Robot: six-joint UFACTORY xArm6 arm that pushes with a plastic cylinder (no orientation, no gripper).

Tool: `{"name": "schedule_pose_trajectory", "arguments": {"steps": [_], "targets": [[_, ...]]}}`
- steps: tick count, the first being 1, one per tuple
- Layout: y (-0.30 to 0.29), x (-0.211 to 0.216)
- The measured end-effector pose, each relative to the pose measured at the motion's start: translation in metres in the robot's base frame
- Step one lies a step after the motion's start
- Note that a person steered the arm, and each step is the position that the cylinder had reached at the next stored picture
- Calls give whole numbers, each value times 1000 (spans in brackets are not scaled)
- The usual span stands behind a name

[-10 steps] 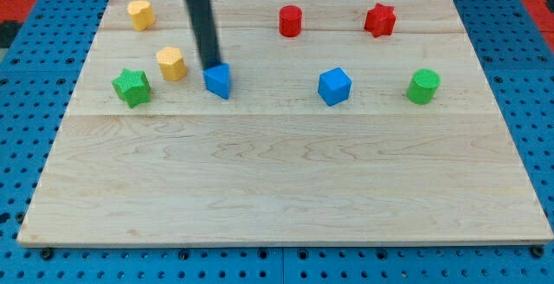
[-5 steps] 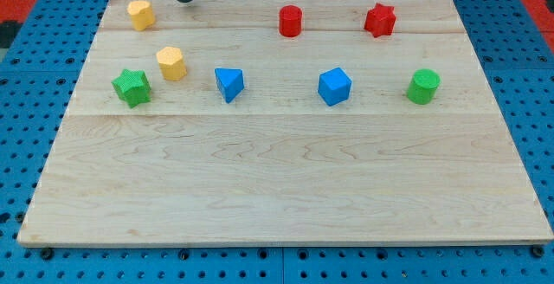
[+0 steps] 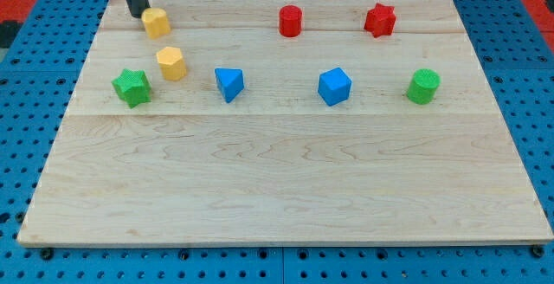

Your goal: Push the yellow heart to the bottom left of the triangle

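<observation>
A yellow heart lies near the board's top left. My tip touches its upper left side. The blue triangle sits lower and to the right, in the middle row. A second yellow block, hexagon-like, lies between the heart and the triangle, just left of the triangle.
A green star lies at the left of the middle row. A blue cube and a green cylinder lie right of the triangle. A red cylinder and a red star lie in the top row. The wooden board rests on a blue pegboard.
My tip left the blue triangle, moved up and to the left, and came against the yellow heart. The heart slid right and slightly down. The triangle shifted slightly right.
</observation>
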State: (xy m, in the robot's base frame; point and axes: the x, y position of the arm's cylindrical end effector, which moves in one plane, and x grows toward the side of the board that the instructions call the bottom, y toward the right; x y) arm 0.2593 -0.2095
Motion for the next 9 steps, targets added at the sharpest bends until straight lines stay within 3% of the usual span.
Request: {"name": "schedule_pose_trajectory", "arguments": {"steps": [1, 2, 3, 4, 5, 6, 7, 8, 9], "targets": [[13, 64], [24, 46], [-42, 14], [-71, -37], [3, -38], [72, 34], [100, 106], [98, 130], [133, 171]]}}
